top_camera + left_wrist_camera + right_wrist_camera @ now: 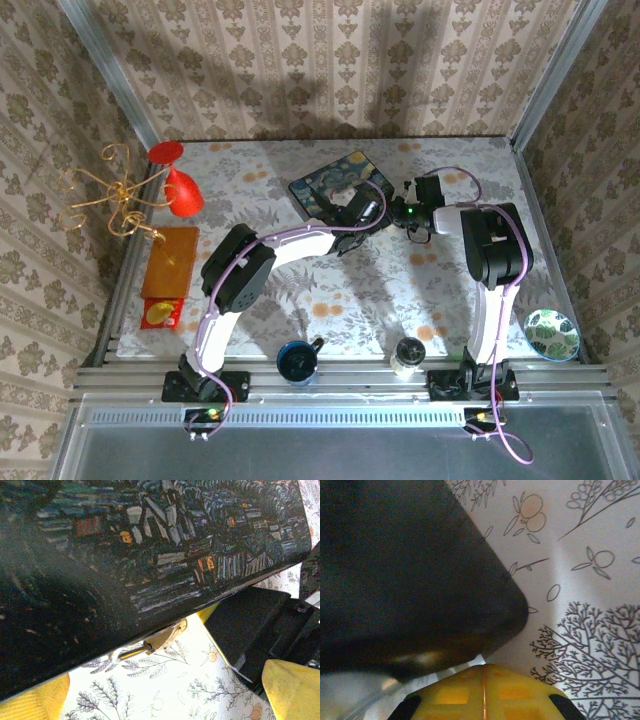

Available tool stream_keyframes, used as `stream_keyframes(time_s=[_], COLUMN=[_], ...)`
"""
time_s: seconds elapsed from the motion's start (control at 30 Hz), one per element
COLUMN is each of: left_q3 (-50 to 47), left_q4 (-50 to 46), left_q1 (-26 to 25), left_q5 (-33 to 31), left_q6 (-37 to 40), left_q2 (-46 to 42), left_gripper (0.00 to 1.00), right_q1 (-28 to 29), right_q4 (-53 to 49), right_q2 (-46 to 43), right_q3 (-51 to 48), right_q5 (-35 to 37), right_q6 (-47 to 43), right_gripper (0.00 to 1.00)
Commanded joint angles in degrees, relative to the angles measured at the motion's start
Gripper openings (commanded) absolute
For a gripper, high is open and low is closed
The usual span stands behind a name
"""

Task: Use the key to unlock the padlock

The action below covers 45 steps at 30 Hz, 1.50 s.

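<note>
The left gripper (pixel 162 697) stands wide open, its ribbed yellow pads (pixel 30 702) sitting in the lower left and lower right corners of the left wrist view and holding nothing. Between them lies the tablecloth (pixel 125 690), smooth and white, printed with thin botanical line drawings and small orange fruits. Just below the middle of that frame, tucked against the lower edge of the dark blue painted box (pixel 150 545), is a small brass-coloured piece with a thin pale loop at its left end, which I take for the padlock (pixel 150 642). It looks hard, light and slick. I would expect it to skate on the cloth or twist away under a loose pinch, so the flat sides of its body seem the best hold, leaving the loop and the keyhole end free. The box above it is rigid, with a matte lid thick with brushed houses and orange windows. Right of the padlock, just beside it, sits a black angular wedge that is probably part of the right arm. At the bottom of the right wrist view, the right gripper (pixel 483 682) is closed, its yellow pads meeting along a fine seam. Whether the key is pinched between them I cannot tell.
</note>
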Motion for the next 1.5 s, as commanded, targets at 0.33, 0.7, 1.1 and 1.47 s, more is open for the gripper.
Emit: stream_keyframes(time_s=[0.33,0.7,1.1,1.47], left_q3=[2.3,11.8,25.4,37.6], left_q4=[-0.9,-11.8,-26.3,-39.1], left_q1=[-0.6,-1.1,-2.7,-3.6], left_q5=[-3.0,-10.7,-18.8,-24.0], left_q6=[1.1,0.0,-10.0,-13.9], left_q2=[2.5,8.1,15.0,21.5], left_gripper=[1.0,0.91,0.85,0.88], right_q1=[3.1,2.3,-9.4,-13.7], right_q4=[4.3,-5.3,-17.0,-15.7], right_q2=[-6.4,-15.7,-28.0,-30.0], right_q3=[-11.6,-16.2,-22.9,-24.2], right_q5=[-9.9,-4.1,7.2,0.9], right_q6=[1.7,-0.9,-3.7,-5.4], right_gripper=[0.09,0.1,0.16,0.16])
